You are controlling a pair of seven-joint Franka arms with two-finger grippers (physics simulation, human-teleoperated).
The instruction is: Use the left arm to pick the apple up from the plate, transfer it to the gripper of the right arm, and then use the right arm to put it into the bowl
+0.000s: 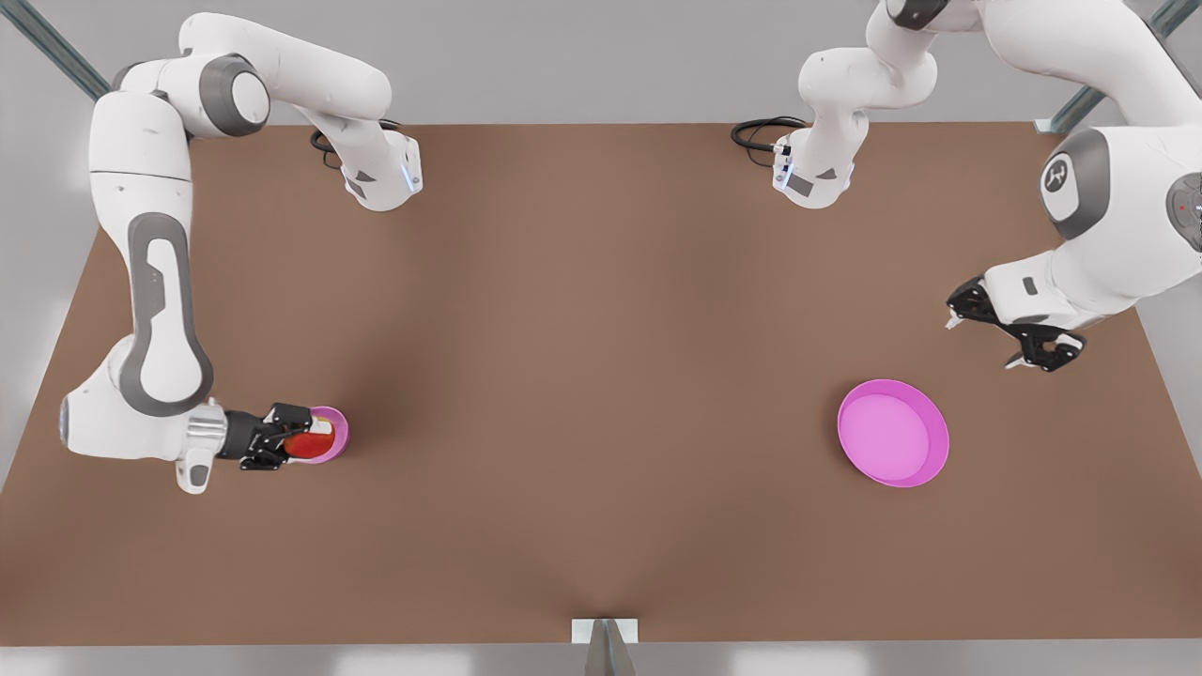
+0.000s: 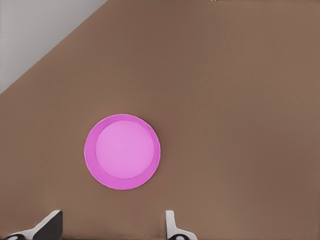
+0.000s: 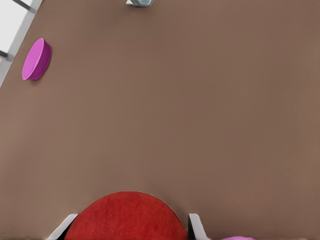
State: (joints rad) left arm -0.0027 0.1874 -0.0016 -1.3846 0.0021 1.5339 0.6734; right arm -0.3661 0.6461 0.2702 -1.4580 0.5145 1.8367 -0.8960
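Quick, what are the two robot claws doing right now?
Left gripper: open, holding nothing, hanging above the table near the plate.
Right gripper: shut on the apple, over the bowl.

The right gripper (image 1: 293,439) hides part of the apple (image 1: 308,445) and bowl (image 1: 336,434)

There are two robot arms, each with one tool. On the tabletop (image 1: 601,376) there is one apple (image 1: 305,443), one bowl (image 1: 334,430) and one plate (image 1: 892,434).
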